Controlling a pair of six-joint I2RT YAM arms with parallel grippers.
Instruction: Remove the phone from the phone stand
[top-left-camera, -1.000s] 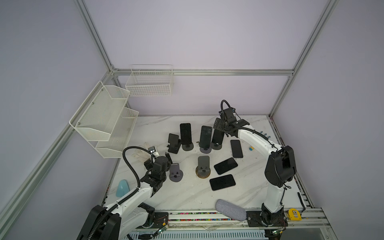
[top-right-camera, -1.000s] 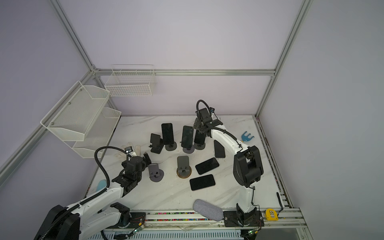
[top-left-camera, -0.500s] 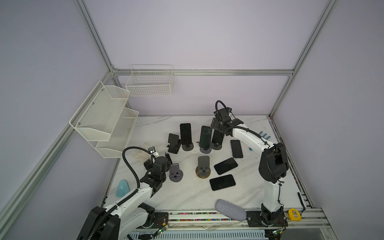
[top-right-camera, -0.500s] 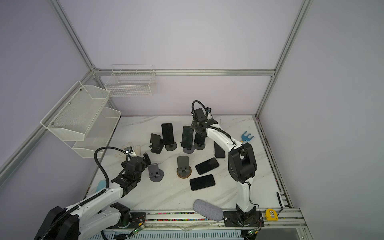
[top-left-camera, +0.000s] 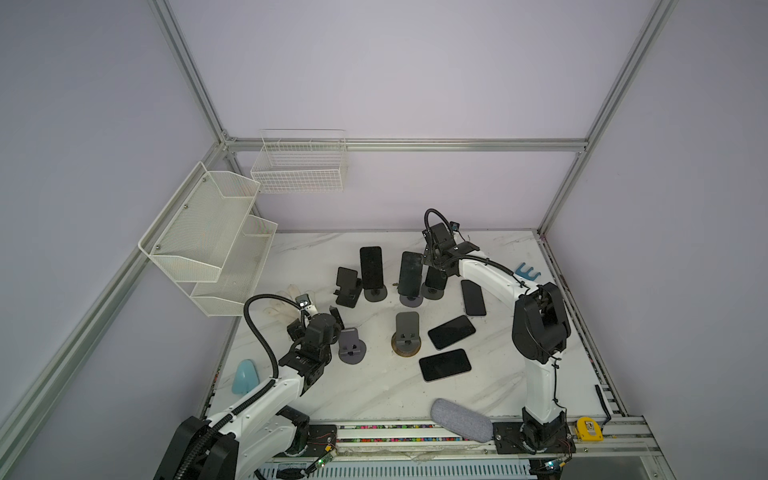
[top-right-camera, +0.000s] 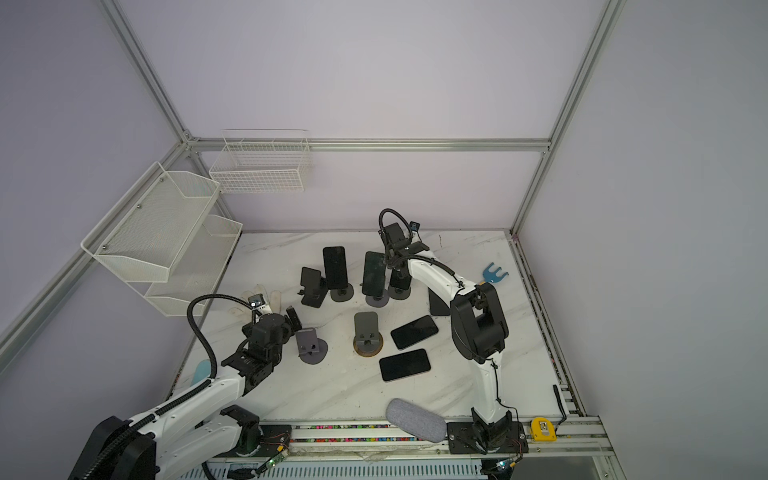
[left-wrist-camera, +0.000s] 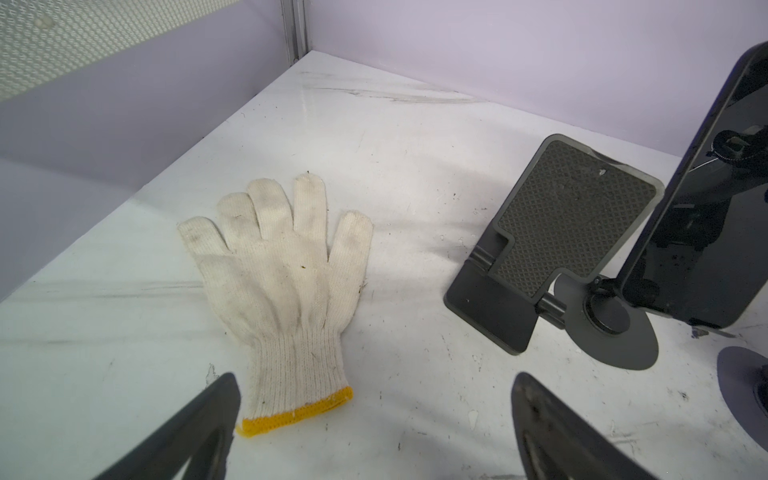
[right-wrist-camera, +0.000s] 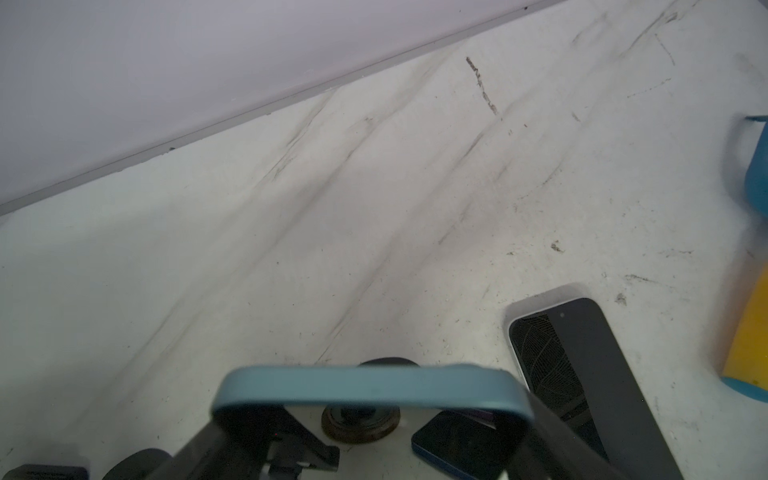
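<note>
On the rear phone stand (top-left-camera: 434, 294), the upright phone (right-wrist-camera: 370, 380) stands edgewise between the closing fingers of the nearer right gripper (top-left-camera: 435, 261).

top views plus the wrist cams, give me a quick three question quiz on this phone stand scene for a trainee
1. True or false: the left gripper is shut on the white knitted glove with the yellow cuff.
2. How many dark phones lie flat on the white marble table, off any stand? A two, B three, C five.
3. Fill in: the blue-edged phone, upright on its dark round-based stand, sits between the fingers of the ___ gripper.

Key: 1 false, it is open and holds nothing; 2 B; 3 right gripper.
</note>
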